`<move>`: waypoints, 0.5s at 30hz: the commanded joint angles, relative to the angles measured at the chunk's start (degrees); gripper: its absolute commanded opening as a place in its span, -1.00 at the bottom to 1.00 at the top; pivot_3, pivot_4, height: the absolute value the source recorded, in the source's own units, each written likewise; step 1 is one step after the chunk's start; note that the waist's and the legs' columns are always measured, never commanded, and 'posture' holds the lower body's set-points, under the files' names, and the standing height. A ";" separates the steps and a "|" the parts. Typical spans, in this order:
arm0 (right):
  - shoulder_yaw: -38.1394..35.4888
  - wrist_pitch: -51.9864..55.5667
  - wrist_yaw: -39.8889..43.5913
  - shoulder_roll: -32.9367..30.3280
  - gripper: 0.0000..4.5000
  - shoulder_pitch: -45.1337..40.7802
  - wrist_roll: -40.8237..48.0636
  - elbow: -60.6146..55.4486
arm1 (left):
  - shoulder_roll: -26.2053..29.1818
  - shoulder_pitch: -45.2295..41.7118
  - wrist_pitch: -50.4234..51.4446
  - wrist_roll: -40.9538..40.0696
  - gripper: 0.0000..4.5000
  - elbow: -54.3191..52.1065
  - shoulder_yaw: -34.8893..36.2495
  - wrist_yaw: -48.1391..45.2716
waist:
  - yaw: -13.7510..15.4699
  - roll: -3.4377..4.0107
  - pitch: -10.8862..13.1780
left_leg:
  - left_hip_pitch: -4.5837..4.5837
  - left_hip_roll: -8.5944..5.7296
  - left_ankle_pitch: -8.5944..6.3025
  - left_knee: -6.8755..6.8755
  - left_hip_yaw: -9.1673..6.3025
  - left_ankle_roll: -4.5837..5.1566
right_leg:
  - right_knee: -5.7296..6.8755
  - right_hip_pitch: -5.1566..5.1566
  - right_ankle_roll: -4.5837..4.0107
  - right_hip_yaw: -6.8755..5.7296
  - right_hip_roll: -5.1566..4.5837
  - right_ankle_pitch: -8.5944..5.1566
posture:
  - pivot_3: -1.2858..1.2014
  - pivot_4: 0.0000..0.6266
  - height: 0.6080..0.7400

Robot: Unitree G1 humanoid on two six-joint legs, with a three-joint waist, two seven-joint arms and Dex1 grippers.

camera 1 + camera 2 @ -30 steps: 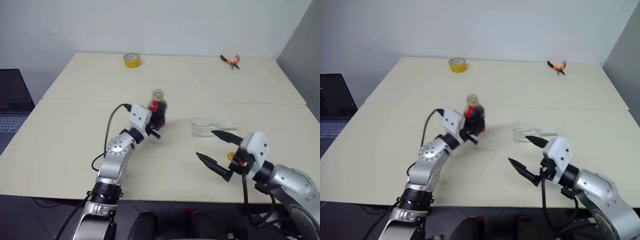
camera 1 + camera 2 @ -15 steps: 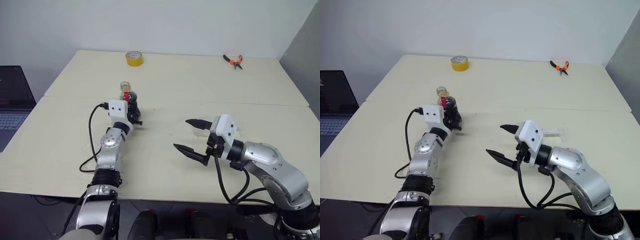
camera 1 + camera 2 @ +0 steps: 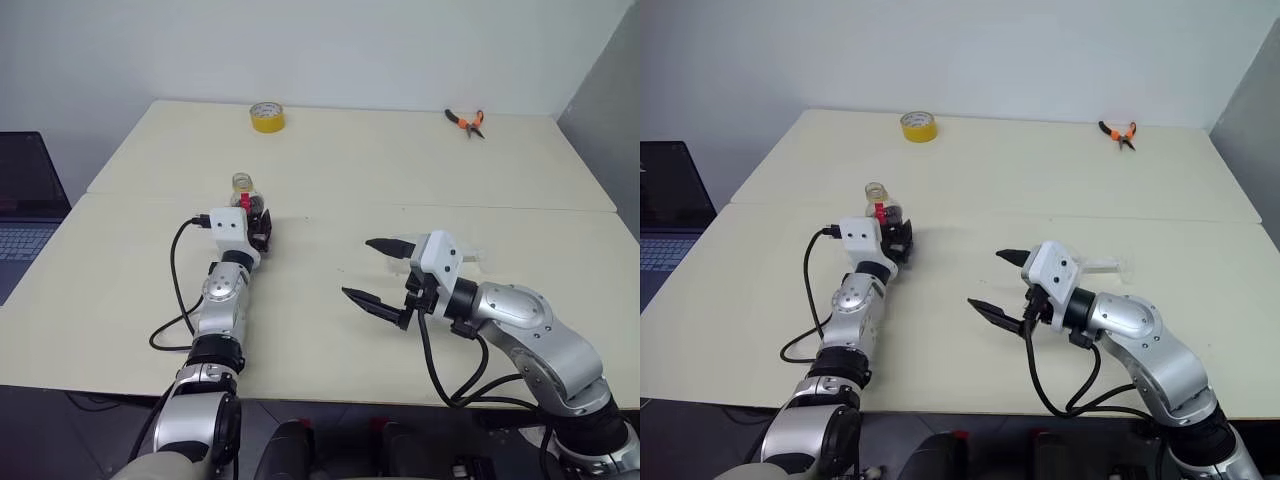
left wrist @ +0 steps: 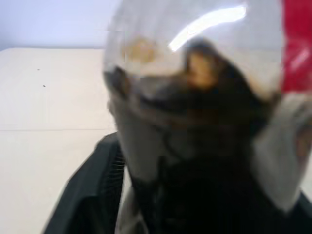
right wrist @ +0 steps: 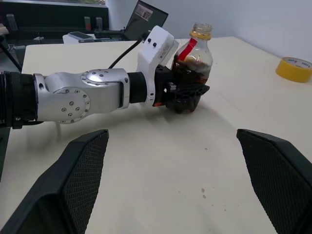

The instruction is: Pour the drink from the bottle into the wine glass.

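While the right gripper (image 3: 998, 283) hangs with its jaws spread wide over the near half of the pale beige desk (image 3: 400, 180), the left gripper (image 5: 187, 95) sits around the bottle (image 3: 883, 208) left of the desk's middle; whether it pinches the bottle I cannot tell. The bottle stands upright, clear, with dark drink (image 5: 192, 66) low inside and a red label band. Behind the right gripper lies the wine glass (image 3: 1095, 266). Farther off, a yellow tape roll (image 3: 265, 117) and orange pliers (image 3: 463, 121) lie near the far edge, under a white wall.
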 commanded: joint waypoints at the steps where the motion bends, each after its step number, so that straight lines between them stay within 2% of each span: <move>1: -1.54 -0.69 0.52 -0.83 1.00 0.65 0.22 -3.28 | -0.19 3.41 1.23 -0.66 0.91 -7.96 -0.71 -1.01 | -0.03 0.00 0.00 | 0.00 0.01 0.00 0.00 0.00 -0.01 | 0.00 -0.01 0.00 0.01 0.00 0.00 | 0.03 -0.52 1.00; 2: -1.78 -0.69 0.67 -1.33 1.00 1.14 0.13 -3.68 | -0.24 5.11 2.09 -0.74 0.98 -10.59 -1.14 -1.61 | -0.04 0.00 0.00 | 0.00 0.02 0.01 0.00 0.00 -0.01 | 0.01 -0.01 0.00 0.00 0.00 0.00 | 0.03 -0.52 1.00; 8: -4.53 -0.94 0.65 -5.03 1.00 6.00 -0.46 -6.63 | 0.78 17.42 9.93 -0.28 0.98 -30.56 -3.71 -3.54 | -0.02 0.01 -0.02 | 0.02 0.04 0.00 0.00 0.00 -0.01 | 0.01 0.02 -0.01 0.02 -0.01 0.00 | 0.03 -0.52 1.00; 11: -7.08 -2.70 -1.27 -6.80 1.00 10.26 -3.50 -7.62 | 1.94 25.18 13.72 0.11 0.98 -41.79 -6.23 -5.77 | -0.03 0.02 -0.03 | 0.05 0.05 -0.01 -0.03 0.00 -0.01 | -0.03 0.07 -0.01 0.02 -0.01 0.00 | 0.03 -0.52 1.00; 15: -9.95 -5.93 -5.60 -6.92 1.00 13.72 -9.87 -6.12 | 4.48 32.58 17.52 -0.64 0.98 -50.09 -10.24 -10.87 | -0.02 0.06 -0.05 | 0.16 0.05 -0.01 -0.05 0.01 0.00 | -0.01 0.17 -0.01 0.04 -0.01 0.00 | 0.03 -0.52 1.00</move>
